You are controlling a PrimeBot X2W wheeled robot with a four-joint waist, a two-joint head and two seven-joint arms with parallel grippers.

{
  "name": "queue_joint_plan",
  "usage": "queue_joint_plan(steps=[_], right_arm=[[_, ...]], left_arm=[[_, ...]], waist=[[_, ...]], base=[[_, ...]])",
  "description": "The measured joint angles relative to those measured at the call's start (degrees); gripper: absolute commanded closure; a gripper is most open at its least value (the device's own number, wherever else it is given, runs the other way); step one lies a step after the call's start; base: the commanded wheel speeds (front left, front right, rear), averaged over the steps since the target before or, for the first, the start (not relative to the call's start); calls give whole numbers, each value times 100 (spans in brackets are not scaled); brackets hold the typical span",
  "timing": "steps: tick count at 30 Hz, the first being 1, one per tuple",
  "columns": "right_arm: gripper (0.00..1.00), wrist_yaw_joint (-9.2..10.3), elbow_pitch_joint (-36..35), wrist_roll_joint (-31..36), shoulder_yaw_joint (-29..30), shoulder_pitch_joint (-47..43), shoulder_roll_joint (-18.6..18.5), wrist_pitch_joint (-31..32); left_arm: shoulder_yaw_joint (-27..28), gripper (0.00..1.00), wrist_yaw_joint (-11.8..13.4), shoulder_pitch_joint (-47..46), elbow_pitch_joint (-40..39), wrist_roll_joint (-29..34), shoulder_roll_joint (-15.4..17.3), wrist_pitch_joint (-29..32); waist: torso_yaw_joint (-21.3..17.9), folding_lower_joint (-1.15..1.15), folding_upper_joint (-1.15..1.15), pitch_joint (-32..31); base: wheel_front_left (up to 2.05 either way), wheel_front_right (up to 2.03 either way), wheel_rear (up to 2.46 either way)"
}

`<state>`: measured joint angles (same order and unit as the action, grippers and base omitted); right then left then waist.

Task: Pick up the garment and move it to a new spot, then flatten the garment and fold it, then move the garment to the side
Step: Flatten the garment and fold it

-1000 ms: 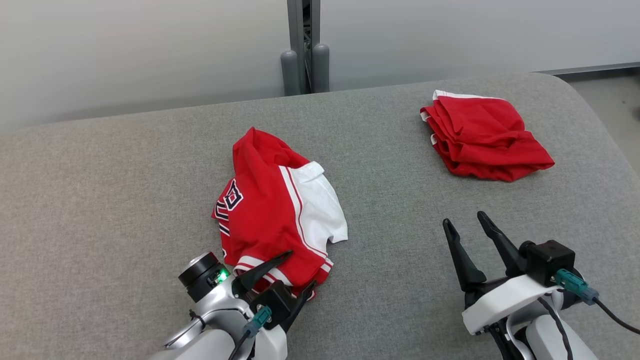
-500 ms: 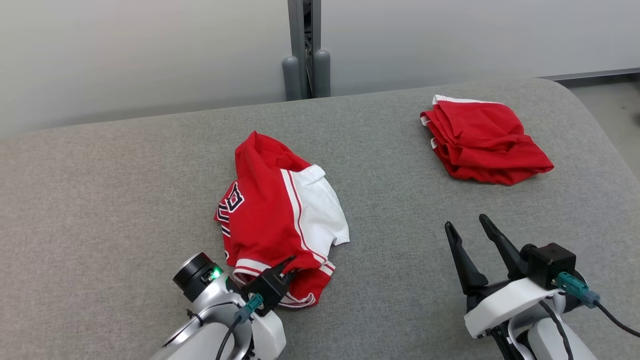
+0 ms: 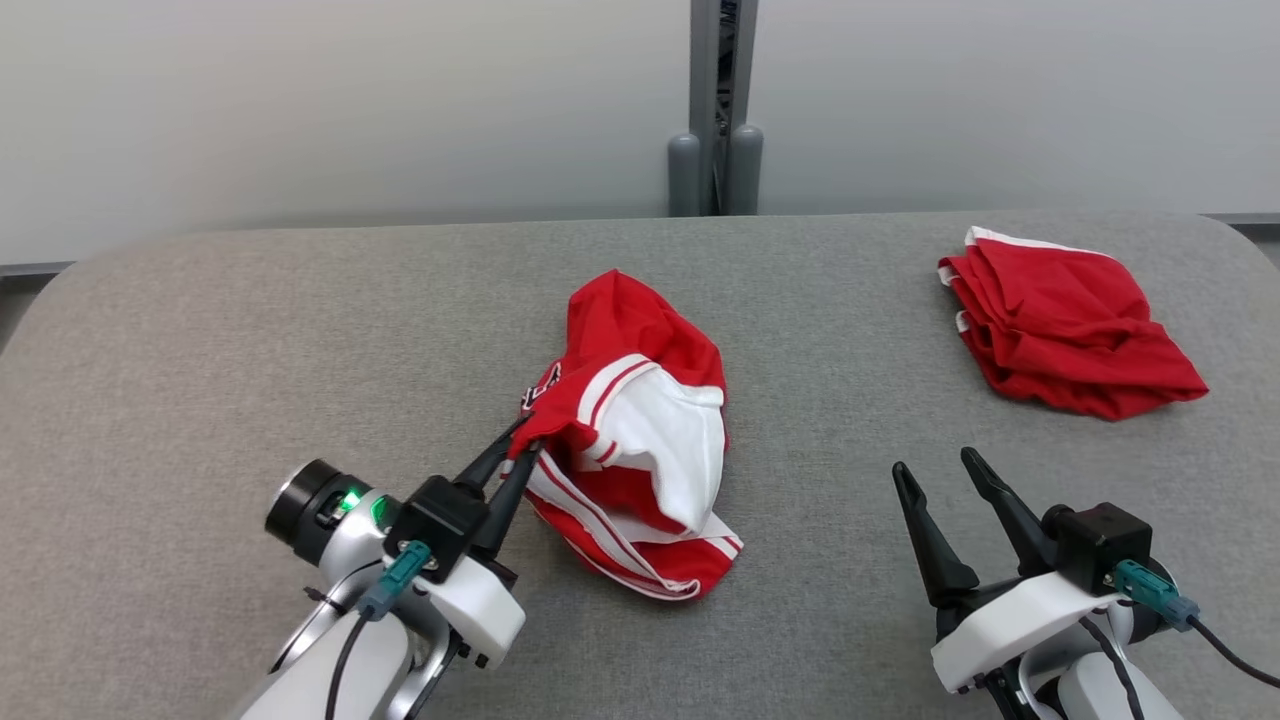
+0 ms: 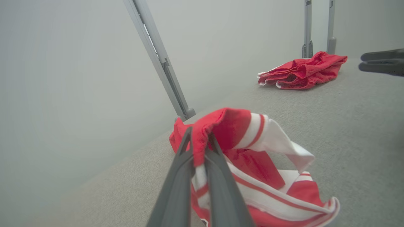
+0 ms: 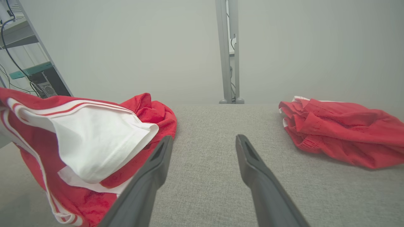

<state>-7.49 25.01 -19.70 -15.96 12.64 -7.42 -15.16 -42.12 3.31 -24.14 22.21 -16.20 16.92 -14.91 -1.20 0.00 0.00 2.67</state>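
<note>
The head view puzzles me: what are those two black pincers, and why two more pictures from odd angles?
You are looking through a two-armed robot's cameras. The head view looks down from its head at a grey padded surface. The pincers are its grippers. The left gripper is shut on an edge of the red and white garment, holding it raised while the rest lies crumpled. The right gripper is open and holds nothing. A second red garment lies folded at the far right. The other two pictures come from wrist cameras, each looking along its gripper's fingers.
</note>
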Motion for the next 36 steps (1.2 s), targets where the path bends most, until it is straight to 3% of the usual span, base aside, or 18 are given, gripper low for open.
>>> queue_joint_plan(steps=[8, 14, 27, 33, 36], right_arm=[[0, 0, 31, 0, -33, -12, 32, 0], [0, 0, 42, -10, -90, -7, 18, 1], [0, 0, 82, -16, -130, 148, -70, 1], [0, 0, 123, -18, -212, 261, -111, 1], [0, 0, 129, -35, -255, 324, -126, 0]], left_arm=[[755, 100, 313, 553, -234, -360, 282, 0], [1327, 100, 328, 853, -124, -530, 368, 0], [2138, 100, -188, 187, 844, -372, 657, -8], [2282, 100, -567, -320, 1748, -308, 712, -7], [2363, 100, -635, -459, 2037, -271, 711, -7]], waist=[[372, 0, 0, -87], [402, 0, 0, -61], [23, 0, 0, 175], [-235, 0, 0, 320], [-338, 0, 0, 363]], base=[[0, 0, 0], [0, 0, 0], [0, 0, 0], [0, 0, 0], [0, 0, 0]])
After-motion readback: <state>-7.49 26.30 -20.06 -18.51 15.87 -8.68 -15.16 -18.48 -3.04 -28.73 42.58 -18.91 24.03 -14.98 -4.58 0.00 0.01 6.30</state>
